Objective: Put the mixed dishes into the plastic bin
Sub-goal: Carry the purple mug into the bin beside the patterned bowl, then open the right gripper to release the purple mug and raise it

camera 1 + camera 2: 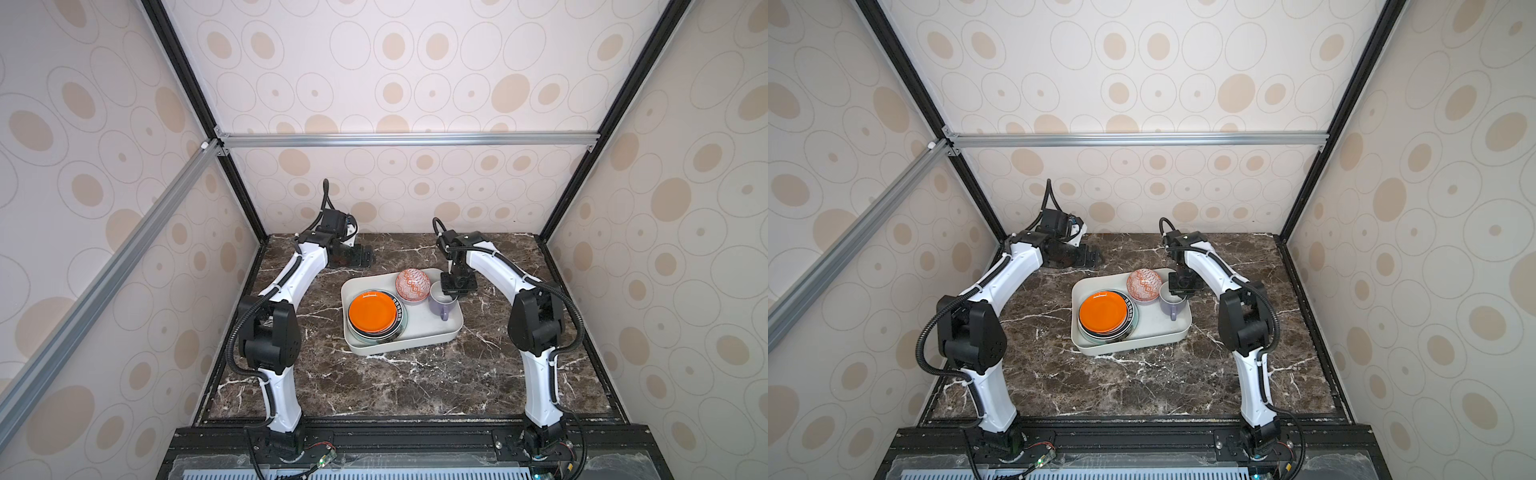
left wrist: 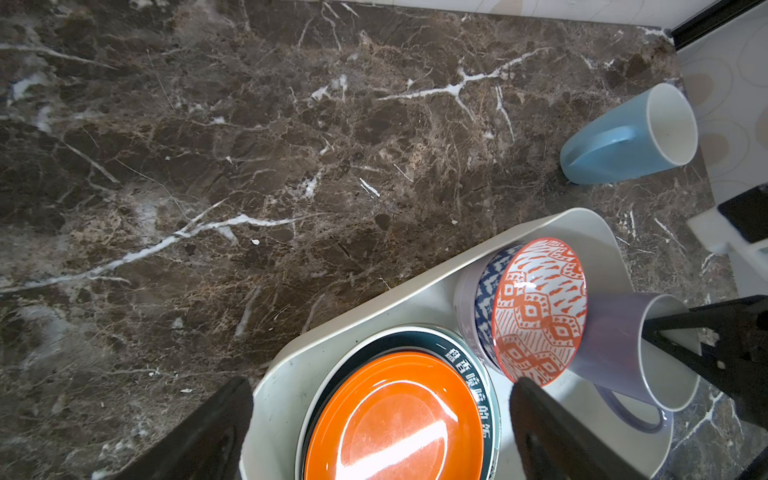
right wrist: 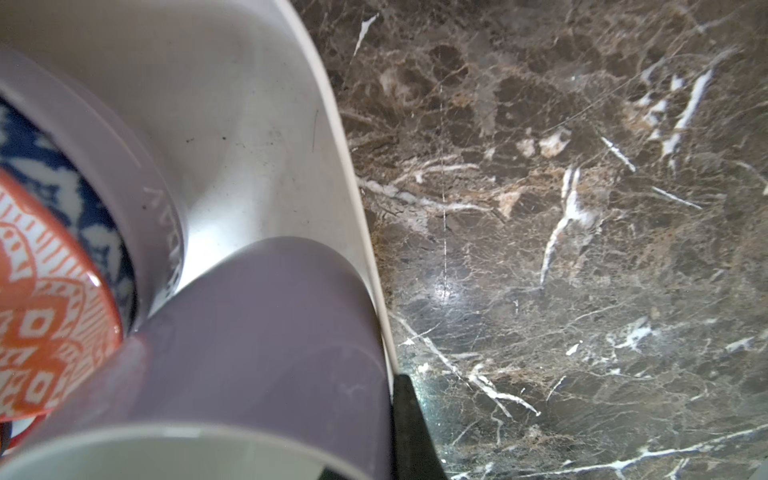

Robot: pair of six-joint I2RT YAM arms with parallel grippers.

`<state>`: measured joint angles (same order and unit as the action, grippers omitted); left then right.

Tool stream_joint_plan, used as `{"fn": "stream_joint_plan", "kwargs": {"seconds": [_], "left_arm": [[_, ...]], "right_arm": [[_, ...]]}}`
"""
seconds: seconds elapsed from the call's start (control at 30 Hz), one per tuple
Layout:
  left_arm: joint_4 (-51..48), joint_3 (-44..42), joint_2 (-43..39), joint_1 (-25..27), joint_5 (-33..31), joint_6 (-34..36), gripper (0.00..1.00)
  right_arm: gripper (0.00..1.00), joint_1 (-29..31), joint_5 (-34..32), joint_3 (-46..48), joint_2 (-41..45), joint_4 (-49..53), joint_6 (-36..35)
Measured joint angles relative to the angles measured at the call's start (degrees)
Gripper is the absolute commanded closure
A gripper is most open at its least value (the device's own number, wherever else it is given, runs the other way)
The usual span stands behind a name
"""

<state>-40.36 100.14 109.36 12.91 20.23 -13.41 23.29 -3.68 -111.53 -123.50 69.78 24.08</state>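
The white plastic bin (image 1: 415,345) (image 1: 1142,345) sits mid-table. Inside it, an orange plate (image 1: 372,311) (image 2: 395,419) tops a stack of plates. A red-patterned bowl (image 1: 412,284) (image 2: 540,307) is nested in a lavender bowl (image 3: 83,124). My right gripper (image 1: 451,293) (image 3: 365,449) is shut on the rim of the lavender mug (image 1: 441,305) (image 3: 257,332), which is at the bin's right wall. A light blue mug (image 2: 627,137) stands on the table outside the bin and is hidden in both top views. My left gripper (image 1: 361,255) (image 2: 382,415) hangs open and empty at the back left.
The dark marble table (image 1: 395,386) is enclosed by patterned walls and black frame posts. Both arm bases stand at the front edge. The right forearm (image 1: 498,266) stretches over the table behind the bin's right side.
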Motion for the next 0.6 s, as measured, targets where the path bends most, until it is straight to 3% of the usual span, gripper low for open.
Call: {"fn": "stream_joint_plan", "kwargs": {"seconds": [0.4,0.6], "left_arm": [[-0.9,0.3,0.0,0.0,0.0,0.2,0.04],[-0.9,0.3,0.0,0.0,0.1,0.2,0.04]], "right_arm": [[0.83,0.4,2.7,5.7,0.5,-3.4,0.1],[0.58,0.6,4.0,5.9,0.5,-4.4,0.3]]}}
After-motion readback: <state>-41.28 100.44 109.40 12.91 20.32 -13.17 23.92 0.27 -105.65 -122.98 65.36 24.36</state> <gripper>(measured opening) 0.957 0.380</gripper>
